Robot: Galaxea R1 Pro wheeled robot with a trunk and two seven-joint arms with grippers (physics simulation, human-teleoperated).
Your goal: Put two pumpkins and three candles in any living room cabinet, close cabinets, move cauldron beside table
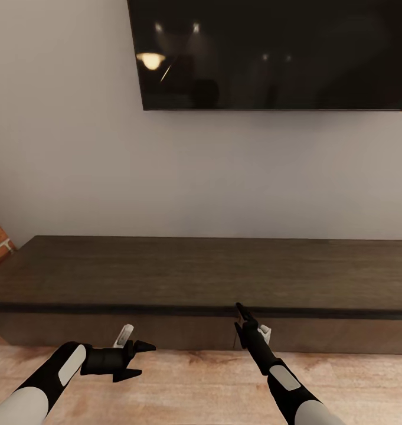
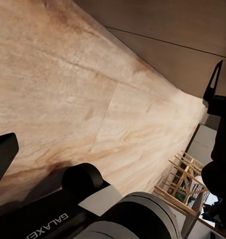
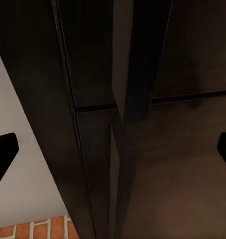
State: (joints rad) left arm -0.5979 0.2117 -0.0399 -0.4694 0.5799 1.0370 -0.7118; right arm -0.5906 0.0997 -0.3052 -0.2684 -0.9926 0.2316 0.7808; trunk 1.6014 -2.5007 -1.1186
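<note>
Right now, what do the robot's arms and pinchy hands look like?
Both arms are white near the body, turning black toward the wrists, each with a light grey panel on the forearm. The left gripper and right gripper have pointed black fingers and a small white part at the wrist. The left wrist view shows white "GALAXEA" lettering.

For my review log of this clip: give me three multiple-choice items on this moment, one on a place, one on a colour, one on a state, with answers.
1. Where is the right gripper?
A. at the cabinet's front upper edge
B. on the TV
C. flat on the floor

2. What colour is the cabinet?
A. white
B. dark brown
C. red

3. How is the left gripper?
A. shut on a pumpkin
B. shut on a candle
C. open, empty

Answers: A, its tip meets the front edge; B, its wood top is dark brown; C, its fingers are spread above the floor, holding nothing.
</note>
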